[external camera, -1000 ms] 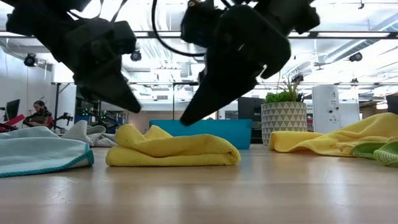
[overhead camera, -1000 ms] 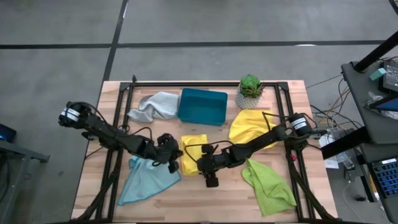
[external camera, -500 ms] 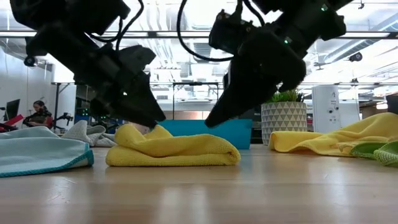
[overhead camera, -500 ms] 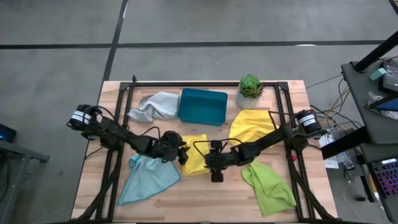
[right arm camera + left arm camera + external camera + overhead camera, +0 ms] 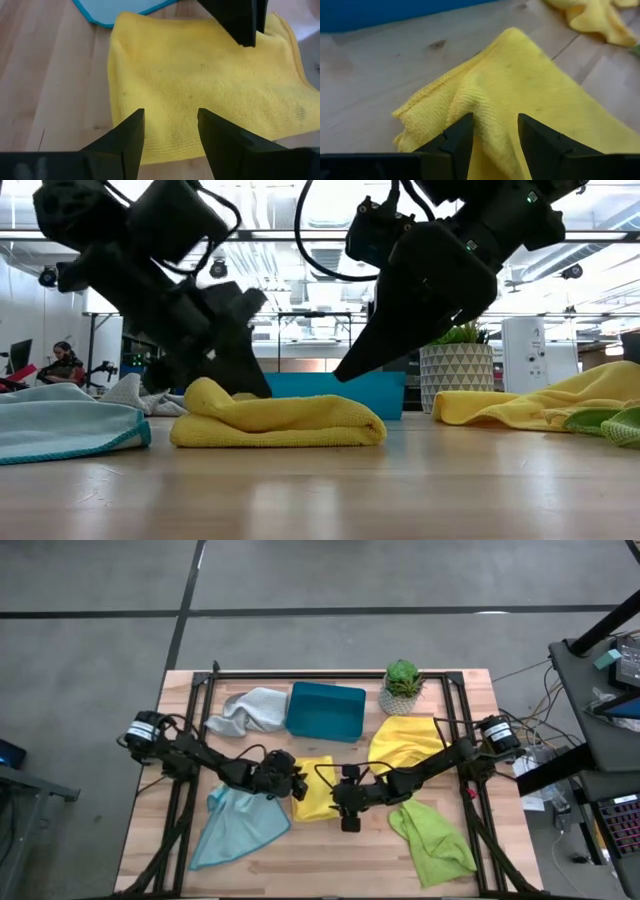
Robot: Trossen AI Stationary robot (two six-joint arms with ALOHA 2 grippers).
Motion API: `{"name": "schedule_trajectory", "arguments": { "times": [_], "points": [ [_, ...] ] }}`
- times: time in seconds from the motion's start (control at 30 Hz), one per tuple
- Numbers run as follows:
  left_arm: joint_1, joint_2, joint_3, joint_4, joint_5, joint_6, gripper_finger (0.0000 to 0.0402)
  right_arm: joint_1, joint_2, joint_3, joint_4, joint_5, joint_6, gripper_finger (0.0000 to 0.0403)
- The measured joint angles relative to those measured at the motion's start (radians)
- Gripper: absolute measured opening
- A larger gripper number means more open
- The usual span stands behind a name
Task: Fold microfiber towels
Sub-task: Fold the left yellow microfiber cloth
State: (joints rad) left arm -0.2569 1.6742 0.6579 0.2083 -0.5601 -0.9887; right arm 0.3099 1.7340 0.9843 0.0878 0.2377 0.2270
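Two end effectors over one folded yellow towel (image 5: 314, 800) at mid-bench, slightly toward the front edge. Left end effector (image 5: 494, 131) released, fingers parted with a raised ridge of the towel between them, tips pressing into the pile without pinching. Right end effector (image 5: 171, 129) likewise released, fingers spread just above the opposite edge of the same towel, holding nothing.

Remaining towels: light blue towel (image 5: 236, 829) toward the front-left corner, just beside the folded one; pale grey towel (image 5: 247, 710) near the back edge, left of the teal tray (image 5: 326, 710); second yellow towel (image 5: 402, 743) right of centre below the potted plant (image 5: 402, 680); lime green towel (image 5: 432, 837) toward the front-right corner.

Likely risks, as judgement:
- Closing on the ridge alone: only the top layer lifted, fold opened or bunched.
- Uneven pull between the two arms: folded edges skewed.
- Drag toward the left: blue towel snagged and shifted.
- Converging fingertips over a small cloth: collision between the arms.

Hidden or unclear:
- Number of layers in the fold; lower layers and far edge concealed.
- Contact between right fingertips and cloth, not resolvable.
- Towel portion beneath both arms masked in the high view.
- Second yellow towel partly covered by the right arm.
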Motion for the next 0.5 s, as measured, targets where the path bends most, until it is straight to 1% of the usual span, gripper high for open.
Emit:
{"name": "schedule_trajectory", "arguments": {
  "times": [0.1,0.2,0.43,0.5],
  "points": [
    [-0.001,0.028,0.018,0.004,0.000,0.032,0.0118,0.000,0.000,-0.001,0.000,0.000,0.001,0.0173],
    [-0.002,0.040,0.029,0.002,0.000,0.082,0.0089,0.000,0.000,-0.001,0.000,0.000,0.001,0.0173],
    [-0.002,-0.016,0.024,-0.011,-0.005,0.163,0.0011,0.000,0.000,-0.001,0.001,0.000,0.002,0.0173],
    [-0.002,-0.040,0.023,-0.019,-0.006,0.187,0.0005,0.000,0.000,-0.001,0.000,0.000,0.002,0.0173]
  ]
}}
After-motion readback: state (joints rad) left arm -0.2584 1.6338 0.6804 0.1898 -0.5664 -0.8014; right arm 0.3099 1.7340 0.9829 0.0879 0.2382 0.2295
